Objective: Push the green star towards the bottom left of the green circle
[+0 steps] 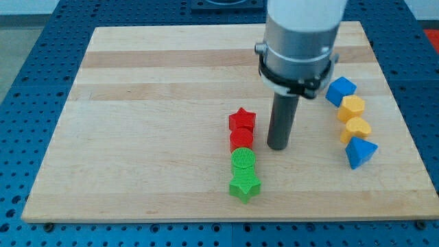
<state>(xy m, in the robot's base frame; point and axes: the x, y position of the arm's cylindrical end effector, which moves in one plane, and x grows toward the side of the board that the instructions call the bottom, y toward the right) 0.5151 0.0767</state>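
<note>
Near the board's middle, my tip (277, 147) rests on the wood, just to the view's right of a short column of four blocks. It touches none of them; a narrow strip of bare board shows between the rod and the red pair. The arm ends in that plain rod, with no hand or jaws to spread or press together, so nothing is pinched or held.

That column runs from the view's top to its bottom: red star (242, 120), red circle (241, 139), green circle (243, 160), green star (245, 186). Each block touches its neighbour. The green star sits directly below the green circle, closest to the board's bottom edge, and lower than my tip and to its left.

Toward the view's right, well apart from my tip, a second line of four blocks stands: a blue block (340, 90) at the top, two yellow blocks (352, 107) (357, 127) under it, and a blue block (359, 151) at the bottom. The wooden board (137, 123) lies on a blue perforated table (27, 41).
</note>
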